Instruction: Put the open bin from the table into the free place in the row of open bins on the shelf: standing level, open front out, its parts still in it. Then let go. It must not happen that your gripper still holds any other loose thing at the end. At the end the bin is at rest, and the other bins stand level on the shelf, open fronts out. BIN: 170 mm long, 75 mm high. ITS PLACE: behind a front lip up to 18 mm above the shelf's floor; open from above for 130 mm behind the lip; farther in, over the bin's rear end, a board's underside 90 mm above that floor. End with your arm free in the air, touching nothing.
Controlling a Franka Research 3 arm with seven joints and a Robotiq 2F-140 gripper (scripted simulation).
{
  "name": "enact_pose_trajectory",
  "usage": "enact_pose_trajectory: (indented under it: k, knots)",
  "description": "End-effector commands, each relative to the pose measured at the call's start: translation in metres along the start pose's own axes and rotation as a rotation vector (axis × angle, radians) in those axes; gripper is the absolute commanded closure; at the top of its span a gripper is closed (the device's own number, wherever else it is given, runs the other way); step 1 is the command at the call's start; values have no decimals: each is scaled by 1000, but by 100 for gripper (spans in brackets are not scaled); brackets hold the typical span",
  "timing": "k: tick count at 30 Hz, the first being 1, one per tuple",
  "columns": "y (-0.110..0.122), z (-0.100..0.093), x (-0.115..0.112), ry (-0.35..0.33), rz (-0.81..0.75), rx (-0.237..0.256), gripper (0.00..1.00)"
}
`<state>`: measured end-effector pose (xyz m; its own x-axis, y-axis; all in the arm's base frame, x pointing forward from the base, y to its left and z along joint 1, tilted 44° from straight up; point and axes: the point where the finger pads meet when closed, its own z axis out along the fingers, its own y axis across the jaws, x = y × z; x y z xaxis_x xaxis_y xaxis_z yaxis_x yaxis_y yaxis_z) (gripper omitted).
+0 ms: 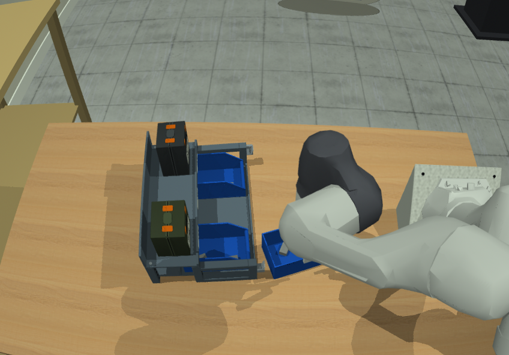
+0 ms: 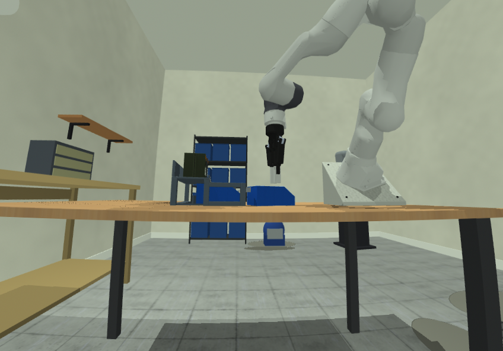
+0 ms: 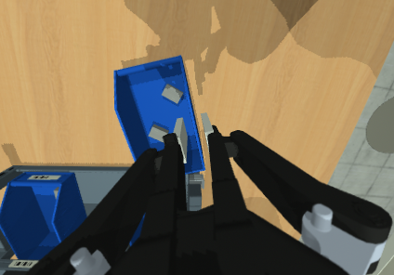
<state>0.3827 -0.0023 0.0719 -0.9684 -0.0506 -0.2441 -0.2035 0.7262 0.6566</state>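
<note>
Bin (image 1: 271,256) (image 2: 261,196) (image 3: 145,88) on the table, just beneath the gripper (image 2: 275,177) (image 3: 195,128), whose narrowly parted fingers grip nothing; they hover astride its long side wall (image 3: 190,105). Its long axis slants shelfward.

arm (image 1: 347,242) (image 2: 324,34): pale grey, rounded | wrist joint (image 1: 328,170) (image 2: 295,95): charcoal | pincer (image 2: 276,176) (image 3: 193,124): black, light-grey pads (image 3: 182,139)
</note>
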Motion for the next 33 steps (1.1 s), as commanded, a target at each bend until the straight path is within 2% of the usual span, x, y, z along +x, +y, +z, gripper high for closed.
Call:
enact_pose_trajectory:
  k: [1, 33]
  knots:
    - [0, 3, 1, 0, -3, 1, 85]
    - [0, 37, 1, 0, -3, 1, 85]
